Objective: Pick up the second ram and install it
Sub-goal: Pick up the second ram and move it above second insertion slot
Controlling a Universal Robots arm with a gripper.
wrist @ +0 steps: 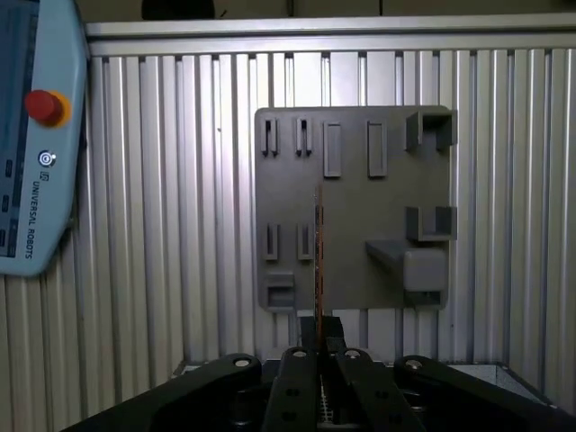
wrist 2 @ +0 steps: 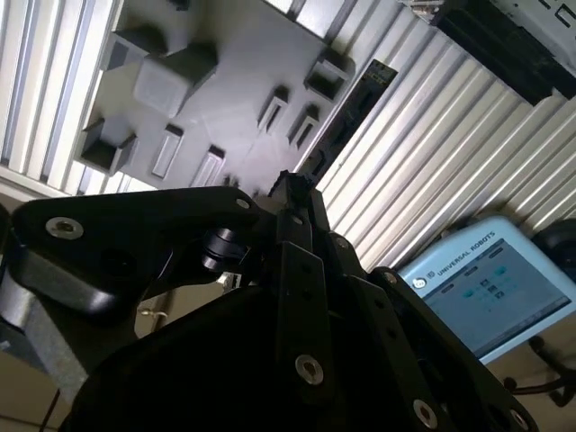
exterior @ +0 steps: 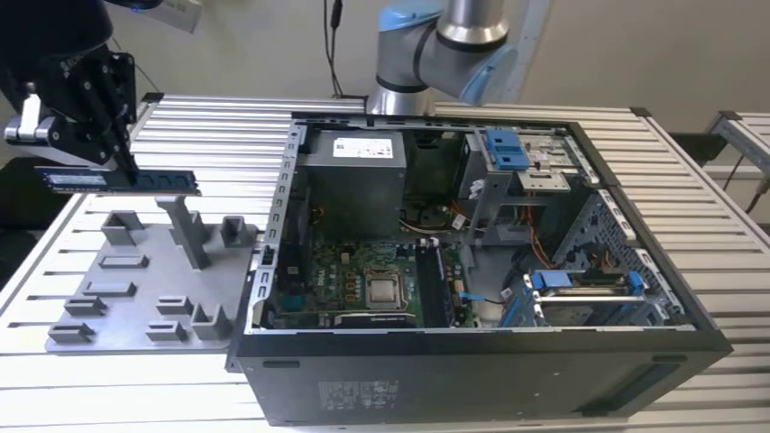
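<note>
**Second ram held clear above the fixture plate**

The end effector (exterior: pixel 118 166) is pinched on the second ram (exterior: pixel 121 181), gripping it by its upper long edge near the middle, just beside the label. The stick hangs level, one end jutting out free towards the computer case (exterior: pixel 481 361). In the first wrist view the ram shows edge-on (wrist: pixel 318 261) (wrist 2: pixel 346 117), reaching straight out from between the fingers. Directly below the end effector lies the grey fixture plate (exterior: pixel 72 341) on the slatted worktop (exterior: pixel 216 117), with open air between the ram's lower edge and the plate's upright posts. The open case stands off to one side, apart from the stick's free tip.
</note>
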